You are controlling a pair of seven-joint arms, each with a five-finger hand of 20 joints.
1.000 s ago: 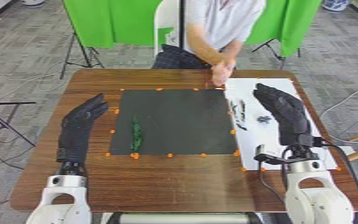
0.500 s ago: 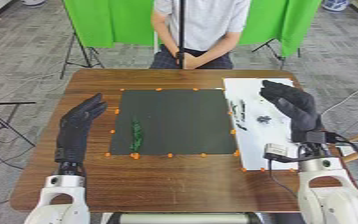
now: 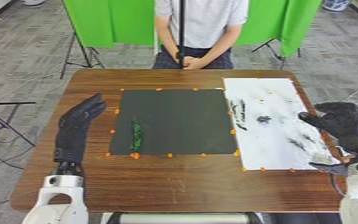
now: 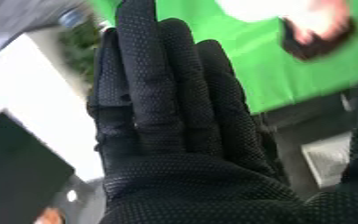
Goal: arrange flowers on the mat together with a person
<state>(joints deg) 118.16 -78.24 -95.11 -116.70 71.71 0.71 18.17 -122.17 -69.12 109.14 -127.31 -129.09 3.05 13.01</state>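
One green sprig (image 3: 136,135) lies on the one dark mat (image 3: 184,120), to the right of the left hand (image 3: 71,132) and well apart from it, its length running away from the robot along the mat's left part. The mat sits between the two hands. Between it and the right hand (image 3: 346,126) is one white sheet (image 3: 255,145) with more pieces on it. Nearest the mat are dark, narrow leafy pieces (image 3: 238,111), at least two; they overlap too closely for a sure count. One dark, round flower (image 3: 263,119) lies between those and the right hand. Nearer the robot than that flower is a thin greenish spray (image 3: 297,144), to the left of the right hand's wrist; whether it is one piece or several, I cannot tell.

The left hand is open above the table's left side, fingers straight, with nothing in its grip. The right hand is open too, above the right side, its thumb over the sheet's edge; the wrist view shows its fingers (image 4: 149,90) straight and close together, holding nothing.

Several orange markers (image 3: 135,156) edge the mat. Under it all is one brown table (image 3: 184,185), with green cloth (image 3: 113,25) beyond, ahead of both hands.
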